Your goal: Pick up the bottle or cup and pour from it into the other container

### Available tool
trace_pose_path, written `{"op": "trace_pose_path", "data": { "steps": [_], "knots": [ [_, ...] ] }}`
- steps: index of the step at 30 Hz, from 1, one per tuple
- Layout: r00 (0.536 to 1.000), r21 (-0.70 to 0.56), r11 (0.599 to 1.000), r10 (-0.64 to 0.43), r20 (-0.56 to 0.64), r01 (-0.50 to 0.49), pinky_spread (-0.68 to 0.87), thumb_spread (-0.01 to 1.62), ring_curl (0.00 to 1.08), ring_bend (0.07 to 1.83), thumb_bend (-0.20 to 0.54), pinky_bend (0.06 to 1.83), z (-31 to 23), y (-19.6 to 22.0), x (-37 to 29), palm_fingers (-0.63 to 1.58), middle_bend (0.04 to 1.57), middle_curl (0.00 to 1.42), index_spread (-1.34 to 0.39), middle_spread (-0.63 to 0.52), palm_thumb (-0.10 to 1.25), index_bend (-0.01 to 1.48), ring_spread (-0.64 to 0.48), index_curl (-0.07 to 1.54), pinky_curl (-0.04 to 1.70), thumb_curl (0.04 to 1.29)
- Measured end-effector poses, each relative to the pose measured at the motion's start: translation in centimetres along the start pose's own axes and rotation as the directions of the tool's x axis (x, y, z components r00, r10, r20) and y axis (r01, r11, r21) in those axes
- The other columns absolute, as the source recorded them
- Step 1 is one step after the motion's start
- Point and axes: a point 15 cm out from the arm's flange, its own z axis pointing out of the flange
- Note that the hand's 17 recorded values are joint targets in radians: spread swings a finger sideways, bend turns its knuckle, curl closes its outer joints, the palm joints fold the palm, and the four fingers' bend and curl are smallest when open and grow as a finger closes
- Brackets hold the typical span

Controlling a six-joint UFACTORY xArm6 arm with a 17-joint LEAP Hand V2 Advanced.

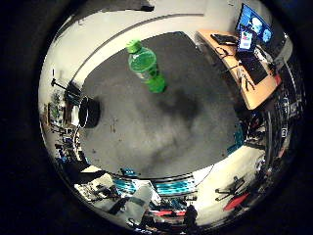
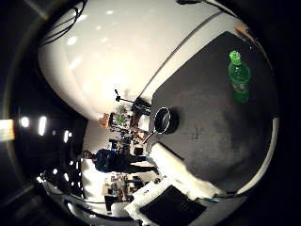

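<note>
On the dark worktop [image 1: 146, 142], a green bottle [image 1: 145, 67] stands upright with its green cap on, nothing touching it. It sits toward one edge of the dark mat, with bare surface all round it. A dark round pot [image 2: 162, 120], with a pale rim and what looks like a handle, sits well apart from the bottle, close to the opposite edge of the worktop. Open mat lies between the two.

Robot hand [image 2: 181, 179]: only a white, rough-looking part and a black panel at the view's edge show in the thumb side view. Can't tell whether the fingers are straight or curled. It has hold of nothing that I can see; both containers stand free on the worktop, away from the palm, and neither fills much of either view.

Beyond the worktop, a wooden desk [image 1: 249, 95] with lit monitors [image 1: 254, 23] and a keyboard shows in the little finger side view, off past the bottle's side of the mat.
</note>
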Motion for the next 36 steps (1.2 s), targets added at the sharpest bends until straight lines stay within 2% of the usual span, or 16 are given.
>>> {"op": "trace_pose_path", "data": {
  "steps": [9,22,36],
  "knots": [
    [0.993,0.130,0.990,0.045,0.112,-0.059,0.40,1.04,0.26,0.38,-0.023,0.72,1.7,-2.6,6.3,0.08,0.24,0.33,-0.18,0.15,0.53,0.16,0.19,0.27,0.07,0.31],
    [0.965,0.197,0.969,0.101,0.244,-0.151,0.39,1.04,0.26,0.38,-0.024,0.72,4.7,-3.9,11.4,0.08,0.24,0.33,-0.16,0.15,0.54,0.16,0.18,0.27,0.06,0.32],
    [0.934,0.154,0.962,0.170,0.314,-0.227,0.38,1.05,0.25,0.38,-0.025,0.72,9.4,-2.7,14.0,0.10,0.24,0.33,-0.15,0.14,0.54,0.16,0.16,0.28,0.06,0.32]
  ]
}}
